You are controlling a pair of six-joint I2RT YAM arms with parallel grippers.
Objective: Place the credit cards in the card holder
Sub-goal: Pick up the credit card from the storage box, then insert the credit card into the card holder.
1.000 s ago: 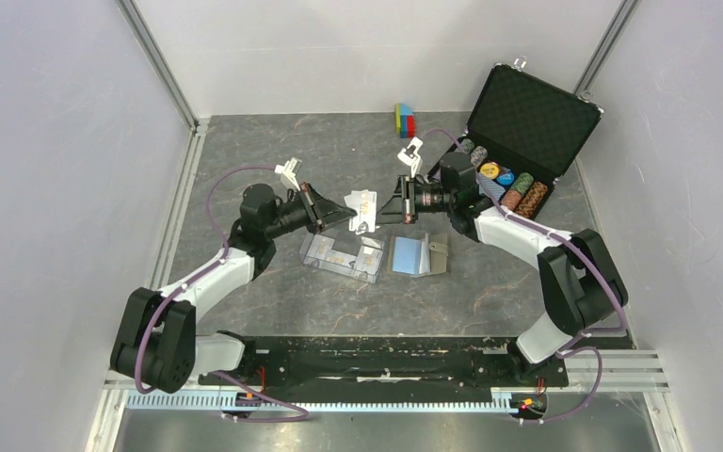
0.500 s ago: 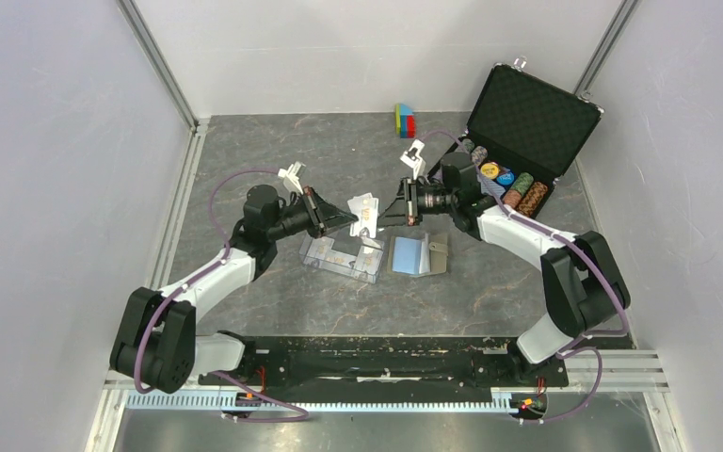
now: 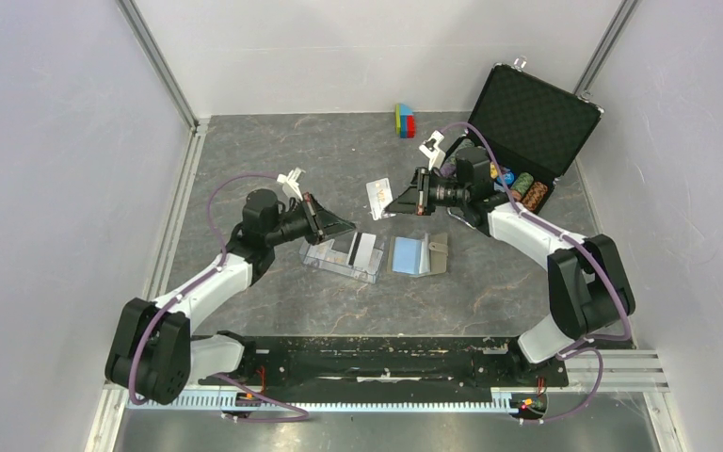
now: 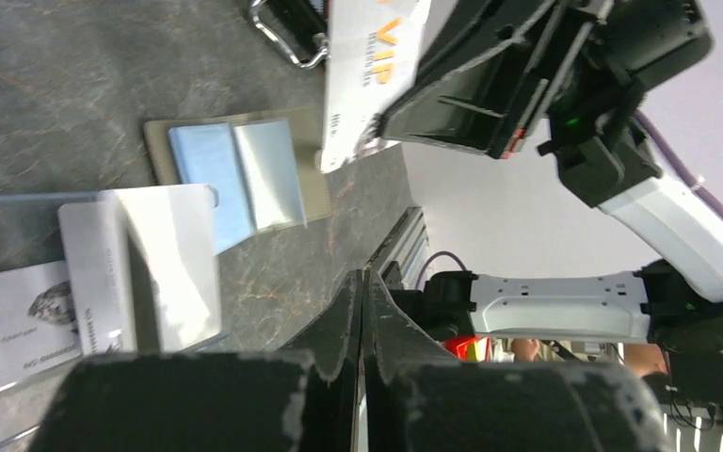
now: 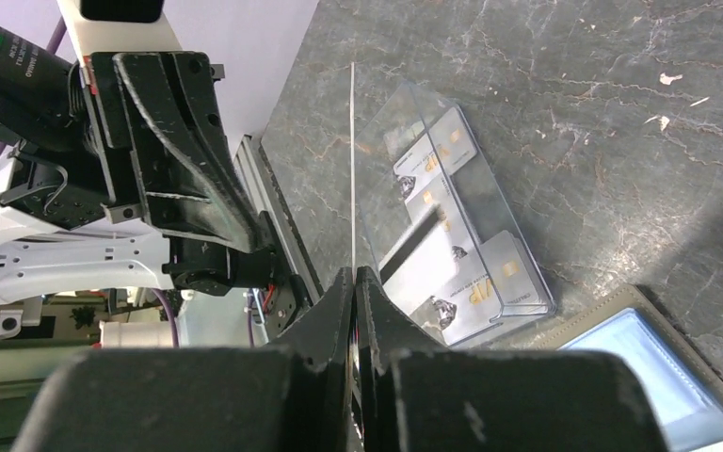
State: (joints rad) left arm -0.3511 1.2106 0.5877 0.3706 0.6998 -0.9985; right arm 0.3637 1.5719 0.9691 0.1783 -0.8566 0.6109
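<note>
My right gripper is closed on one white plastic credit card, just above the middle of the top view. My left gripper is closed and holds nothing. It hangs over the clear plastic case, where more pale cards lie. The open grey-brown card holder lies flat, just right of the case.

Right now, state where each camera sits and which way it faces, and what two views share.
Top external: above and behind the bases, looking down on the table; left arm and right arm show whole.
Left wrist: on the left arm, looking along the shut left gripper at the card holder and the right gripper.
Right wrist: on the right arm, looking along the right gripper, shut on a credit card, at the clear case.
Shared: both wrist views show the card holder and clear case.
</note>
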